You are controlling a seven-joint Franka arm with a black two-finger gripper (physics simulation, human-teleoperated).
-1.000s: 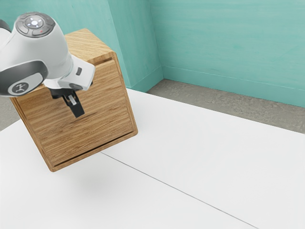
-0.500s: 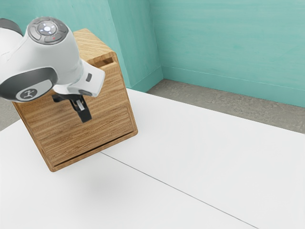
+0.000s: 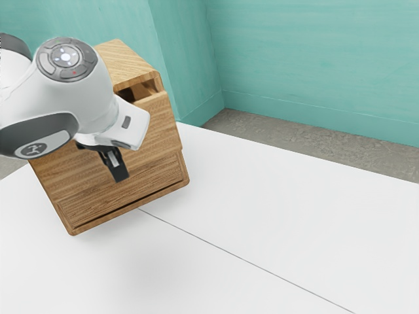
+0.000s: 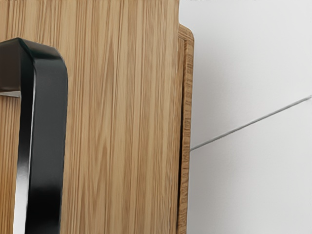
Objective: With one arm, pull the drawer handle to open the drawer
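1. The white counter carries the cabinet at the exterior view's left.
2. The drawer has slid out since 1 second ago. A dark gap now shows behind its top edge, so opening is underway.
3. My hand is at the drawer front; I cannot tell whether it grips.
4. The handle is a black bar right under my hand.

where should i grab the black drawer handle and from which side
Take the handle on its long straight bar, away from the rounded corner, coming head-on at the drawer front and closing across the bar's narrow width. The bar looks slim and even there, and a pull straight off the wood face would probably follow the drawer's travel.
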